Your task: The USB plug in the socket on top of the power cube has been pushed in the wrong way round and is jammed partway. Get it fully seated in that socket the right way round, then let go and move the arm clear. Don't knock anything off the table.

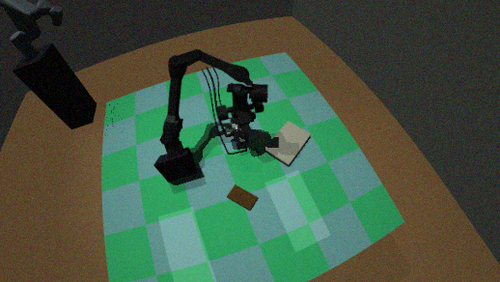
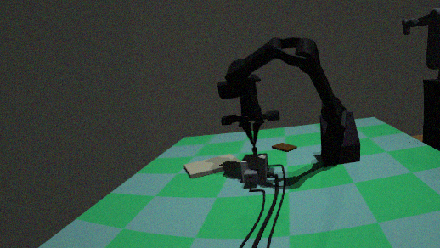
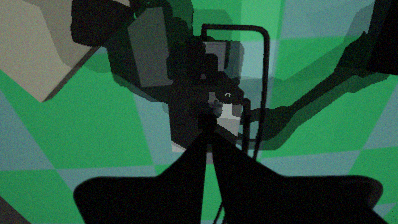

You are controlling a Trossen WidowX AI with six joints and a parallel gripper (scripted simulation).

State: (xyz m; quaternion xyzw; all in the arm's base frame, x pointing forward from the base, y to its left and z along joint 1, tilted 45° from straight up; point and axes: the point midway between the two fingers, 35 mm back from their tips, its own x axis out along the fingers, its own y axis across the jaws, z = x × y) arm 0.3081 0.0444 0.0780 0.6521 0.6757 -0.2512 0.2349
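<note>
"Why is the claw [image 1: 238,135] [image 2: 254,147] [image 3: 208,138] pointing straight down?"

"The socket is on top of the power cube [image 1: 235,126] [image 2: 262,162] [image 3: 187,117], so an upright hold should suit a push along the socket's line. Its 2 fingers are nearly together, clamped on the small dark USB plug [image 2: 255,150] [image 3: 206,121]."

"And the cables [image 1: 212,92] [image 2: 276,191] [image 3: 265,75]?"

"They loop beside the cube and run off to 1 side. I'd guess that leaves room above, though a wide swing might snag 1."

"The pale slab [image 1: 296,130] [image 2: 200,169] [image 3: 30,62] and brown block [image 1: 242,197] [image 2: 284,147]?"

"Both lie apart from the cube, probably just things to avoid."

"So where exactly is the plug?"

"Right at the fingertips, at their lower end, over the cube's top. I can't tell whether its nose is in the socket or just above it, nor which way round it faces."

"Then what does the next move need?"

"Check the facing, turn it 180 degrees if it's still wrong, line it up, and press gently. A tilted push could jam it again or shift the cube."
</note>
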